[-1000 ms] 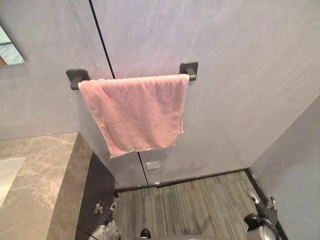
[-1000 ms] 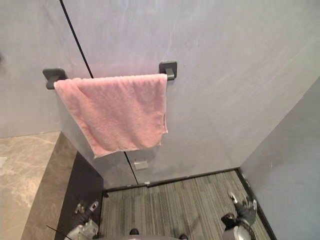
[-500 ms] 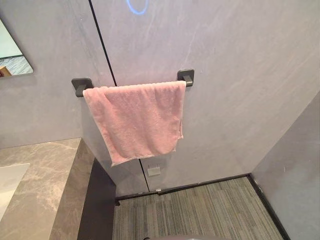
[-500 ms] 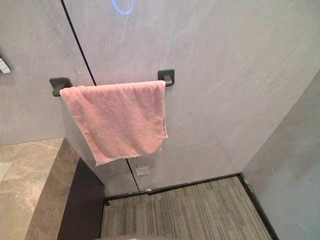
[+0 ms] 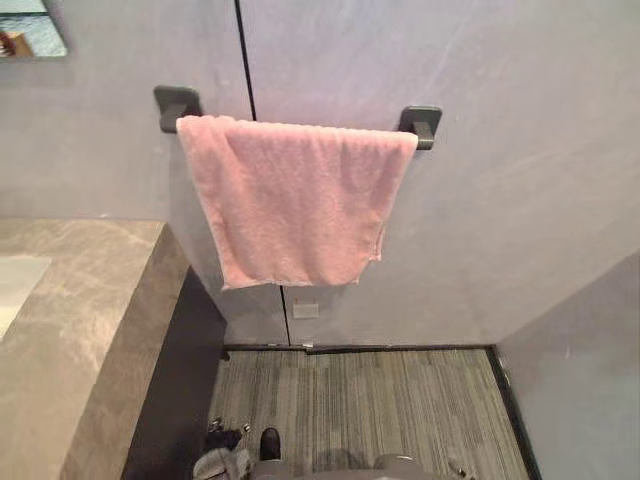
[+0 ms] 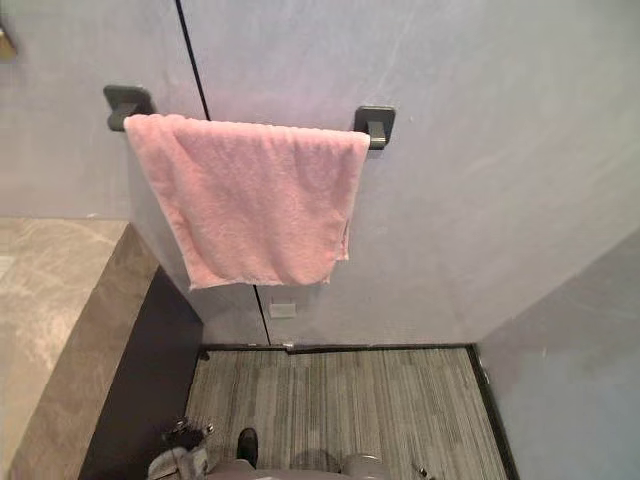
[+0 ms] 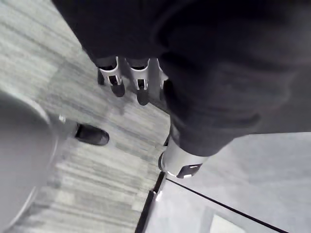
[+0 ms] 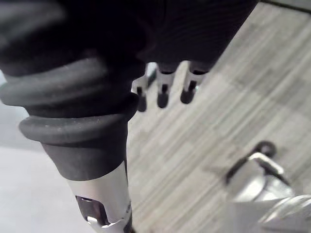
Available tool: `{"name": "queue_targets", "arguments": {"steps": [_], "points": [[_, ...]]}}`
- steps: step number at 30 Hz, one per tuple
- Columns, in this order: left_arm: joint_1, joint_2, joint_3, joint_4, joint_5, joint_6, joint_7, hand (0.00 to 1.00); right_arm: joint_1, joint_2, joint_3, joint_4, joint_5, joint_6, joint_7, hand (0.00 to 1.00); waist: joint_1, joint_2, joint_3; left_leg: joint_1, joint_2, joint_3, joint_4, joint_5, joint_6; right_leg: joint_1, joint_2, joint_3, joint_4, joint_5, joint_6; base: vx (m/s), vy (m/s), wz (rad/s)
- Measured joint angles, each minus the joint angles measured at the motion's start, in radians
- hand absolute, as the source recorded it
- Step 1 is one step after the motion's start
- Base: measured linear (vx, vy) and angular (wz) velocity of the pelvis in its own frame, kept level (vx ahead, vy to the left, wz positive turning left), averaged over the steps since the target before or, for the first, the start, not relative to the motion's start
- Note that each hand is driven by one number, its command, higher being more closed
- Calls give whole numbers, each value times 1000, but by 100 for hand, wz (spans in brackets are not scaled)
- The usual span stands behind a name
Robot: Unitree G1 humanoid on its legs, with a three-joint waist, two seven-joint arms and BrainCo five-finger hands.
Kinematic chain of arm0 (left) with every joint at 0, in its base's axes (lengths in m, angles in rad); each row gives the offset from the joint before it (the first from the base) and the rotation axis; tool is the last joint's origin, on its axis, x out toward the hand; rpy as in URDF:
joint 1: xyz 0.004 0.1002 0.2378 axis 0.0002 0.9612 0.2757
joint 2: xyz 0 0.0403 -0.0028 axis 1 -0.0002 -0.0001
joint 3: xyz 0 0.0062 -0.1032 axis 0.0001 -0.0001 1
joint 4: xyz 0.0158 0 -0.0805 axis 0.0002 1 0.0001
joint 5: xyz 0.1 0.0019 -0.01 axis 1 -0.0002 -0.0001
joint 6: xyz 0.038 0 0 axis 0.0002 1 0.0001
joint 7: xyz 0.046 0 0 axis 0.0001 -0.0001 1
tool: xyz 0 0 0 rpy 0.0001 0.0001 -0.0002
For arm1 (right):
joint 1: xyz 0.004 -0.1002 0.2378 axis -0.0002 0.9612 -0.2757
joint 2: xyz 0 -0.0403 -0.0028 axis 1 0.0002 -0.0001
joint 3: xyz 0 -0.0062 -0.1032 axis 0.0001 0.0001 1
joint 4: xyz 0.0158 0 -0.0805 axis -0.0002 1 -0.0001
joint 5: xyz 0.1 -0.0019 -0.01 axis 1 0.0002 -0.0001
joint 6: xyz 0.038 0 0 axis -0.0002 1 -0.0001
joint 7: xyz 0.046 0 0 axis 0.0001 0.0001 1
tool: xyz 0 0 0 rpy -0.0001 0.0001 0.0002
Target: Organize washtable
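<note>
pink terry towel (image 5: 295,205) draped over dark wall rail (image 5: 420,122), prob. to dry, beside grey marble desk (image 5: 80,330). left robot hand (image 7: 116,77), right robot hand (image 8: 163,92): fingers straight, empty, moving.

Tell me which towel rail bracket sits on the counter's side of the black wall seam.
The left bracket, nearest the marble counter; the other bracket lies right of the seam.

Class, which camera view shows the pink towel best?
The left eye view: the pink towel hangs whole, near mid-picture. The right eye view shows it whole too, further left. The wrist views face the floor.
</note>
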Motion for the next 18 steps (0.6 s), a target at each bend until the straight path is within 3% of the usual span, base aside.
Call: {"name": "queue_targets", "arguments": {"steps": [4,5,10,12,13,16,18], "points": [[-2,-1,-17,2,-48,-12,1,0,-84,-5,89,-4,-17,-3,3,0,13,-2,-2,-73,10,13,79,-1,-15,18,-6,16,-92,-93,-19,-51,-170,-2],[-2,0,-25,10,-48,-17,3,0,-95,-6,103,-4,-19,-3,6,0,21,16,17,-89,20,2,121,-7,-26,31,-1,-4,-88,-126,-40,-104,-146,19],[31,25,9,53,-60,-25,8,0,-76,-32,102,31,-47,-10,20,0,20,30,52,-108,47,-100,237,-38,-56,47,36,-118,63,-210,-97,-204,-235,57],[46,24,50,59,-60,-24,8,0,-81,-45,77,67,-58,-10,20,0,12,41,68,-127,90,-60,256,-54,-43,53,54,-172,79,-213,-115,-197,-207,68],[60,28,77,73,-60,-20,8,0,-84,-52,55,107,-76,-5,19,0,5,39,73,-138,106,-28,255,-77,-8,55,51,-203,70,-206,-130,-153,-154,82],[98,31,122,122,-63,10,10,0,-102,-78,9,183,-121,6,18,0,-4,26,103,-176,102,22,437,-83,2,67,16,-266,19,-167,-167,-123,-53,63],[129,25,142,135,-67,17,10,0,-91,-85,6,214,-146,21,23,0,-5,29,105,-175,91,73,568,-176,6,72,0,-310,-42,-128,-160,-118,31,76]]}}
